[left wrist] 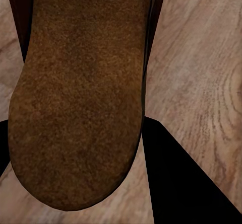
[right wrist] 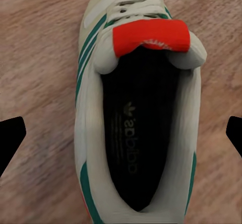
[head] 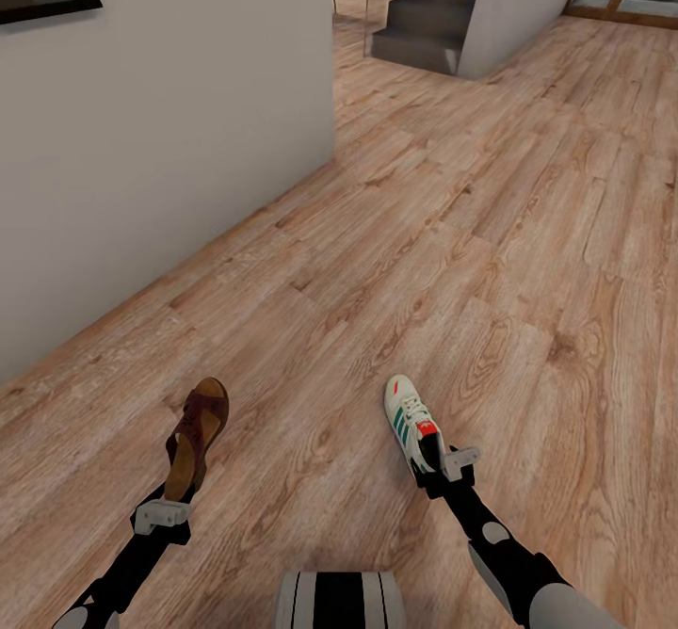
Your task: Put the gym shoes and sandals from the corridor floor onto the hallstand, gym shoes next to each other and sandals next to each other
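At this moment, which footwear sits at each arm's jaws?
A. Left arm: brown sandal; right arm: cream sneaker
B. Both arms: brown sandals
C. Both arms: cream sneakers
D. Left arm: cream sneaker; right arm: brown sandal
A: the head view shows the dark brown leather open-toe sandal at the left gripper and the cream-white lace-up sneaker with green stripes at the right gripper.

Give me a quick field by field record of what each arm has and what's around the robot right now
left gripper: shut on sandal
right gripper: open around gym shoe, at its heel end
floor: wood planks
wall: pale, on the robot's left
stairs: grey, far ahead
shoe rack: not judged here
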